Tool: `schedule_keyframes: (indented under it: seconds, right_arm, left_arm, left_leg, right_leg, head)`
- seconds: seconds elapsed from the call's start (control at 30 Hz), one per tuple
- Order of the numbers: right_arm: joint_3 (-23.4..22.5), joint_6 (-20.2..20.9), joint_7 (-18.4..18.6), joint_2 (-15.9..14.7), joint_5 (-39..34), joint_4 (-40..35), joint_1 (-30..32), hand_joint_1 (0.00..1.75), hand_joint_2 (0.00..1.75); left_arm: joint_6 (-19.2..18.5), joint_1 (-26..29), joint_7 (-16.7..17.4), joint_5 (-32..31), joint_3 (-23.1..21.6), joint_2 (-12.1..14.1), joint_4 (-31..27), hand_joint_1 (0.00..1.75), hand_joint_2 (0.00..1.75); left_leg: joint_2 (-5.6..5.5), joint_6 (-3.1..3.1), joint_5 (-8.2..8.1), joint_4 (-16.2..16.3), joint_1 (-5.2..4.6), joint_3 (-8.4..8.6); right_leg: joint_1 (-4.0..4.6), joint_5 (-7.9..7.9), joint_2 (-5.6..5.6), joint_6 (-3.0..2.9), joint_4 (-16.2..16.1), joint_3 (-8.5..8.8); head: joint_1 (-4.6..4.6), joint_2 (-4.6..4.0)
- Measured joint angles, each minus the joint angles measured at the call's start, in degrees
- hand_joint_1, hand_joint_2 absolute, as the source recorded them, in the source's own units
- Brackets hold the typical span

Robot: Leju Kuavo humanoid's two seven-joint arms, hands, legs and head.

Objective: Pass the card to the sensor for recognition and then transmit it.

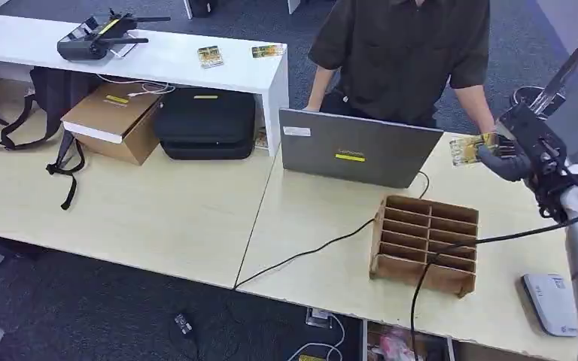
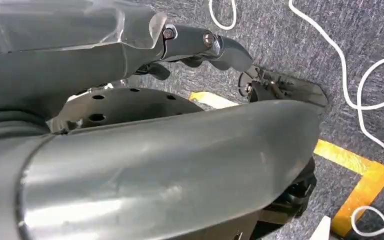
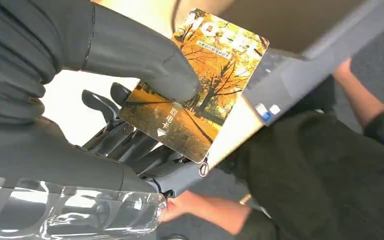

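My right hand (image 1: pixel 515 147) is raised over the far right of the table, beside the laptop. It pinches a card (image 1: pixel 473 148) printed with yellow autumn trees. In the right wrist view the thumb presses on the card's face (image 3: pixel 200 85) and the fingers (image 3: pixel 125 140) support it from behind. A white flat sensor device (image 1: pixel 549 301) lies on the table's near right corner, well below the hand. A person in a dark shirt (image 1: pixel 406 53) sits just behind the laptop, one forearm (image 1: pixel 478 109) close to the card. My left hand (image 2: pixel 205 45) hangs over the carpet, holding nothing.
A grey laptop (image 1: pixel 357 147) stands open mid-table, and a cardboard slotted organiser (image 1: pixel 425 244) sits in front of it with black cables across it. A white shelf (image 1: pixel 196 71) at the back left carries two more cards and a controller. A box and black case sit under it.
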Motion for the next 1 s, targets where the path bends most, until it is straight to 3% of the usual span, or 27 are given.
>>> schedule_keyframes:
  seconds: [0.07, 0.3, 0.6, 1.0]
  right_arm:
    - [0.0, -0.6, 0.4, -0.3, -0.4, -0.7, 0.7, 1.75, 1.75]
    - [0.0, -9.9, 5.9, -2.8, 0.0, -4.3, 8.4, 1.75, 1.75]
    - [0.0, -10.7, 5.9, -6.5, 1.8, -2.4, 8.1, 1.75, 1.75]
    - [0.1, -11.1, 6.0, -7.8, 2.5, -1.0, 8.1, 1.75, 1.75]
  left_arm:
    - [0.0, 0.0, 0.0, 0.0, 0.0, 0.0, 0.0, 0.0, 0.0]
    - [0.0, 0.1, 0.0, -0.1, 0.0, 0.0, 0.0, 0.0, 0.0]
    - [0.0, 0.4, 0.0, 0.6, 0.3, 0.1, 0.0, 0.0, 0.0]
    - [0.0, 1.0, 0.0, 0.9, 0.8, 0.1, 0.0, 0.0, 0.0]
  left_leg:
    - [0.01, 0.0, 0.0, 0.0, 0.03, 0.02]
    - [-0.07, 0.0, 0.0, 0.0, 0.02, -0.07]
    - [-0.06, 0.01, 0.0, 0.0, 0.0, -0.07]
    - [-0.04, 0.01, 0.0, 0.0, 0.0, -0.07]
  right_leg:
    - [0.03, 0.0, 0.0, 0.0, 0.0, 0.01]
    - [0.0, -0.01, -0.11, 0.01, 0.0, 0.01]
    - [0.0, -0.01, -0.11, 0.01, 0.0, -0.01]
    - [0.01, -0.01, -0.09, 0.01, 0.0, -0.01]
  head:
    - [0.02, 0.0]
    - [0.0, 0.0]
    - [0.02, 0.0]
    - [0.0, 0.0]
